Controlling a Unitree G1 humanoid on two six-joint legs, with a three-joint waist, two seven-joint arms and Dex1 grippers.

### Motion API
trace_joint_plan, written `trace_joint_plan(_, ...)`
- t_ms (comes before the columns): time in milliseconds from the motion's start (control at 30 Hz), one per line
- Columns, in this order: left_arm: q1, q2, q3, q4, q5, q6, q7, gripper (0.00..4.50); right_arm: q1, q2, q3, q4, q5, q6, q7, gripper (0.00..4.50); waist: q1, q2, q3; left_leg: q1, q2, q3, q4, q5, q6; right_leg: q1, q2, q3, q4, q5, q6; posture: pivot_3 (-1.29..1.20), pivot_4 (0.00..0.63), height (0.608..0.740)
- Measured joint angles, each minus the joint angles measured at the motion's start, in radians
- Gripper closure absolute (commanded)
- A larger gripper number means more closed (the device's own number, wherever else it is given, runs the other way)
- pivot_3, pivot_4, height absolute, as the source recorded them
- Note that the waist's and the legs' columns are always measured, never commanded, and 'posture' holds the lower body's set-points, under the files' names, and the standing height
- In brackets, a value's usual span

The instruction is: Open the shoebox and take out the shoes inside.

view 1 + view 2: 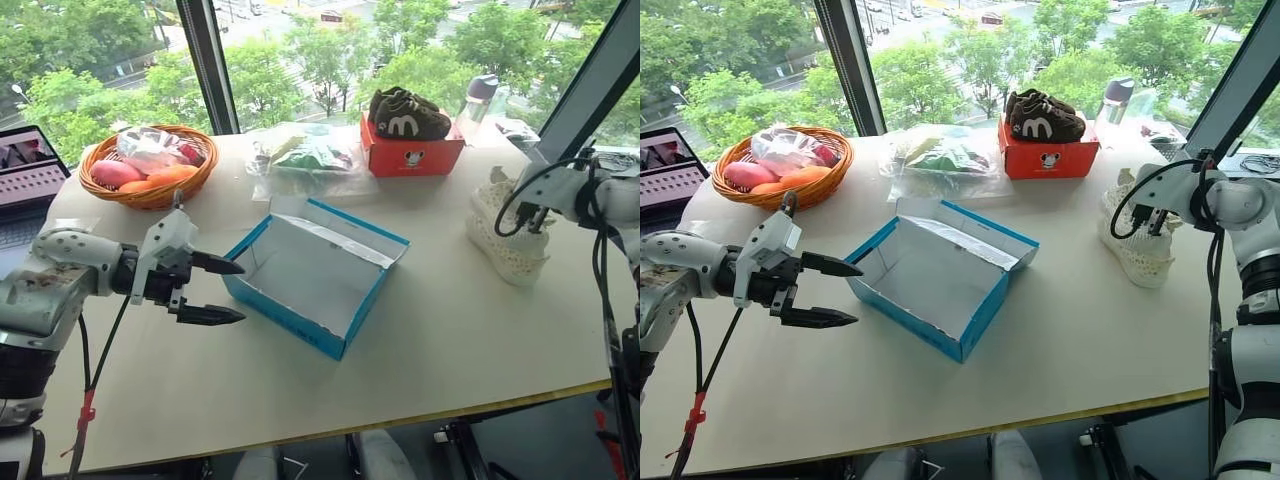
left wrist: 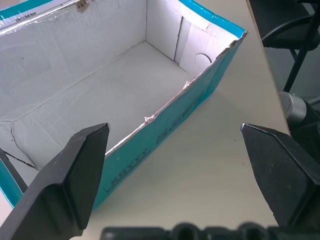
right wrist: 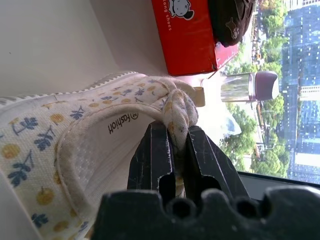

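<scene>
The blue shoebox (image 1: 318, 272) stands open and empty at the middle of the table (image 1: 450, 340), its white interior bare and its lid flap folded back on the window side. Just beside the box's left end, the left gripper (image 1: 228, 290) hovers with its two black fingers spread wide, holding nothing and pointing toward the box wall. Well to the right of the box, the two cream shoes (image 1: 507, 240) sit together near the table's right edge, and the right gripper (image 3: 174, 150) is clamped on the collar of one shoe (image 3: 100, 135) with a floral outside; whether that shoe rests fully on the table is hard to judge. Behind the box, toward the window, lie a clear bag (image 1: 305, 160) of greenish items and a red box (image 1: 412, 148) topped with brown sneakers (image 1: 408, 115). A fruit basket (image 1: 150, 165) sits behind and to the left of the box.
</scene>
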Motion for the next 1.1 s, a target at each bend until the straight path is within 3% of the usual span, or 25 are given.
trace_joint_plan(400, 0.039, 0.016, 0.012, -0.029, -0.004, 0.008, 0.004, 0.00, -0.111, 0.065, 0.004, -0.104, 0.006, -0.013, 0.014, 4.49, 0.000, 0.000, 0.000, 0.002, 0.001, 0.002, 0.000, 0.000, 0.000, 0.000, 0.001, 0.002, 0.000, 0.000, 0.001, 0.00, 0.150, 0.740)
trace_joint_plan(667, 0.054, 0.024, 0.028, -0.034, -0.006, 0.022, 0.014, 0.00, 0.005, 0.122, 0.005, -0.107, 0.008, 0.080, 0.061, 4.49, 0.009, 0.000, 0.000, -0.002, -0.001, 0.002, 0.001, 0.000, 0.000, 0.000, 0.000, 0.003, -0.001, 0.004, -0.004, 0.00, 0.150, 0.740)
trace_joint_plan(733, 0.055, 0.024, 0.028, -0.036, -0.007, 0.022, 0.015, 0.00, 0.039, 0.140, 0.005, -0.107, 0.008, 0.092, 0.060, 3.63, 0.007, 0.000, 0.000, -0.002, -0.001, 0.002, 0.000, 0.000, 0.000, 0.000, 0.000, 0.003, -0.002, 0.004, -0.004, 0.00, 0.150, 0.740)
trace_joint_plan(1100, 0.055, 0.025, 0.028, -0.046, -0.011, 0.023, 0.015, 0.00, 0.143, 0.155, -0.049, -0.244, 0.129, 0.157, 0.194, 0.03, 0.002, 0.000, 0.000, 0.002, 0.000, 0.002, 0.001, 0.000, 0.000, 0.001, 0.001, 0.004, 0.000, 0.001, 0.002, 0.00, 0.150, 0.740)
